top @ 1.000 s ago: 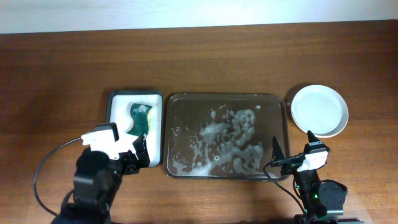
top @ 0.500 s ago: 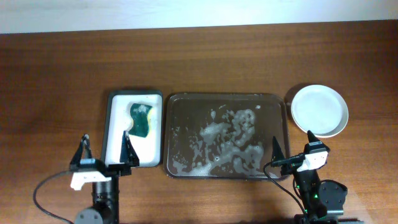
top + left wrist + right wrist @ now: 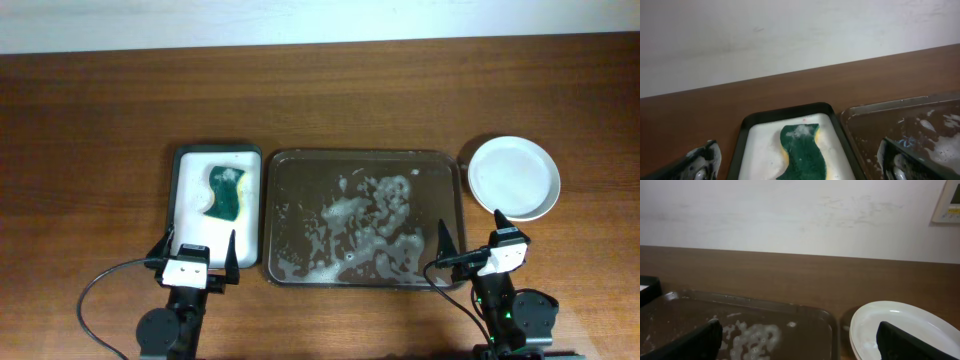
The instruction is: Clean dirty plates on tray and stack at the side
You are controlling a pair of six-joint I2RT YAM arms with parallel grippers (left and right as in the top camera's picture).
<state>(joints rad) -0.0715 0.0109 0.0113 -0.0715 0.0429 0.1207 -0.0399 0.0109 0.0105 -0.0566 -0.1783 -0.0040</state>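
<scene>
- Brown wooden table point(image 3: 100, 100) seen from overhead, with a pale strip of wall point(image 3: 300, 20) along the far edge.
- At centre, a large dark brown tray point(image 3: 300, 170), with white suds point(image 3: 375, 215) spread over its wet, glossy base.
- Just beside it on the left, a small black-rimmed tray point(image 3: 185, 175) with a white inside and a green-and-yellow sponge point(image 3: 226, 193) lying in it.
- Off the big tray's far right corner, on bare wood, a white plate point(image 3: 513, 177), clean-looking and clear of the tray's rim.
- At the near edge, left gripper point(image 3: 201, 242) over the small tray's near rim, fingers spread wide and empty.
- Right gripper point(image 3: 471, 226) at the big tray's near right corner, fingers likewise wide apart and empty.
- From the left wrist: white wall behind, sponge in the small tray straight ahead, sudsy big tray to the right. Fingers at the two bottom corners, far apart.
- From the right wrist: white wall, foamy right end of the big tray on the left, white plate on the right near its corner. More than one rim seems to show at the plate's left edge. Black fingers at both bottom corners, wide apart.
</scene>
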